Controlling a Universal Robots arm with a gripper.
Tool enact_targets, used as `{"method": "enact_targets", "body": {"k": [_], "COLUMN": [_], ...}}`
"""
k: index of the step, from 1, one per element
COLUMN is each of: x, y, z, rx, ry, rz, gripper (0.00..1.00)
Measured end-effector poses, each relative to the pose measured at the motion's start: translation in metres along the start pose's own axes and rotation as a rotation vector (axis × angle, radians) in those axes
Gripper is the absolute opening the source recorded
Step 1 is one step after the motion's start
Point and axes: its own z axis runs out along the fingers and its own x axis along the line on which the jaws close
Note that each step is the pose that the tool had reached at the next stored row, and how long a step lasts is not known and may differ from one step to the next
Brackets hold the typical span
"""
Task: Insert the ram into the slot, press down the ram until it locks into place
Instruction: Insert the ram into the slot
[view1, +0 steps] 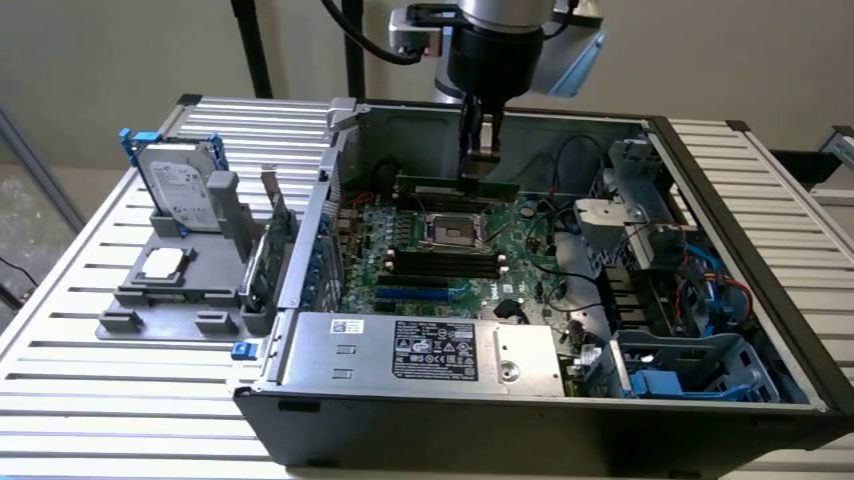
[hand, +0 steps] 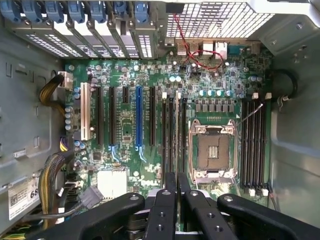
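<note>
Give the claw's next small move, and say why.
Probably ease straight down a little. The claw grips the ram edge-down over the black slots beside the CPU socket. In the wrist view its edge looks lined up along them, though I cannot tell if it is seated.

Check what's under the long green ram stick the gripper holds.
Black memory slots on the green motherboard, beside the metal CPU socket. The gripper grips the long green ram stick; its lower edge and the exact slot beneath are covered.
</note>
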Motion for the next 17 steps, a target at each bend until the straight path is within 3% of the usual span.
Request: {"method": "enact_targets", "body": {"k": [17], "x": [0.0], "y": [-0.0012], "z": [0.0309], "rx": [0.0], "ry": [0.0021], "rz": [0.0], "gripper": [0.13]}}
